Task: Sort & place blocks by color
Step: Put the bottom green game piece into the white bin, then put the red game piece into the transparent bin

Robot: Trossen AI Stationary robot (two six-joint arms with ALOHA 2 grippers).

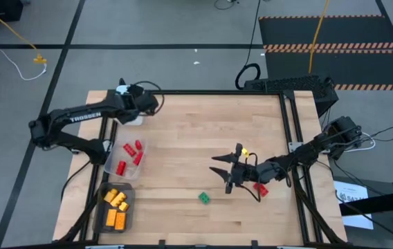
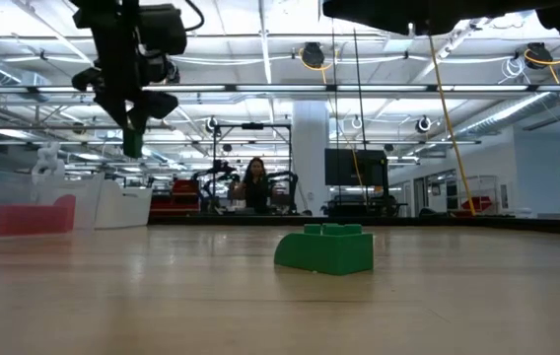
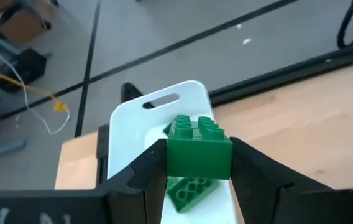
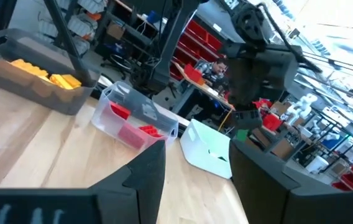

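Now, over on the left, the left gripper (image 3: pixel 198 168) is hovering above the white tray (image 3: pixel 133 124) at the far left corner of the wooden surface (image 1: pixel 196 131), and its fingers (image 3: pixel 145 171) are clamping a green brick (image 3: pixel 198 149) between them, studs up. Another green brick (image 3: pixel 189 190) is lying studs-up in that white tray right beneath it.

Moving along the left edge, the clear tray (image 1: pixel 113 158) is sitting nearer the front with red bricks (image 1: pixel 131 155) inside, and the dark tray (image 1: pixel 103 211) at the front left corner is carrying the yellow and orange bricks (image 1: pixel 115 207).

Coming toward the middle, a lone green brick (image 1: pixel 203 198) is resting on the bare surface near the front edge, well apart from all three trays; the low view has it sitting square, studs up.

Further right, the right gripper (image 1: pixel 225 173) is reaching in from the right side, hanging over the surface just beyond that lone green brick, fingers (image 4: pixel 142 180) standing apart with nothing between them. A small yellow brick (image 1: pixel 244 150) is lying just behind the arm, and a red brick (image 1: pixel 260 188) is showing beside the arm on its near side.

In the room behind, a person (image 2: pixel 256 185) is visible.
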